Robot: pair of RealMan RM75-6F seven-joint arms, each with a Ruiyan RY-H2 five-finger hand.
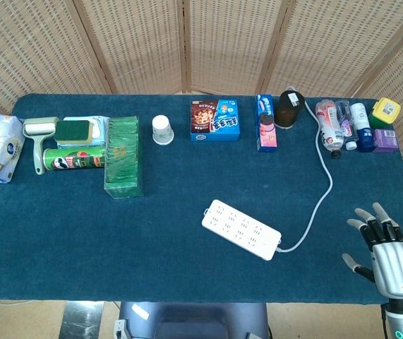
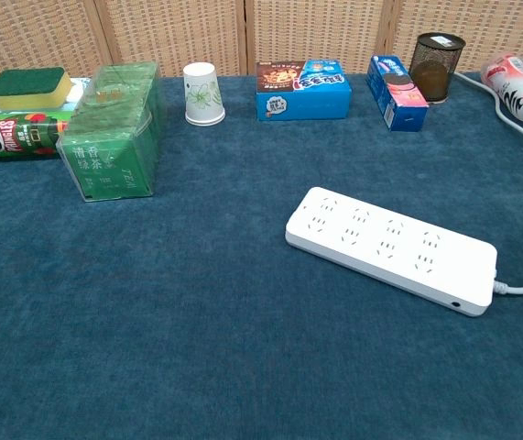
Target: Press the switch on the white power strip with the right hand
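Observation:
The white power strip (image 1: 241, 229) (image 2: 391, 248) lies flat at an angle on the blue table cloth, right of centre. Its small switch (image 2: 464, 303) sits at the cord end, near the right tip. A white cord (image 1: 320, 185) runs from that end up toward the back right. My right hand (image 1: 383, 251) hovers at the table's front right corner, well to the right of the strip, fingers spread and holding nothing. The chest view does not show it. My left hand is in neither view.
Along the back stand a paper cup (image 1: 162, 130), a blue snack box (image 1: 215, 120), a small blue carton (image 1: 265, 123), a dark mesh holder (image 1: 289, 108) and several bottles (image 1: 335, 126). A green pack (image 1: 123, 157), a Pringles can (image 1: 74, 158) and a sponge (image 1: 77, 131) sit at left.

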